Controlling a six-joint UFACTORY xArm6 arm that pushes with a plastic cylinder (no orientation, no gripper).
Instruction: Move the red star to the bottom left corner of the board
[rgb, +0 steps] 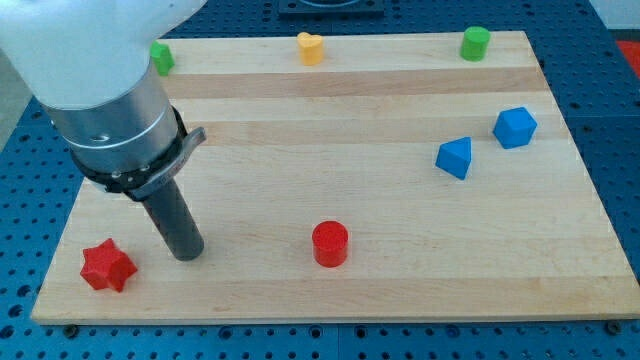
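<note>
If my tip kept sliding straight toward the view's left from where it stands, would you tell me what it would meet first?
Most likely the red star. My tip stands just to its right, with a small gap and nothing between them. The star sits slightly lower, so contact may be glancing.

Small red star-shaped block (107, 266), chunky, plain red all over, lying flat on the light wooden desk (400, 290). Sits near the desk's bottom-left corner in the view, close to the left edge and just above the bottom edge, fully on the wood. Points intact, nothing touching it.
</note>
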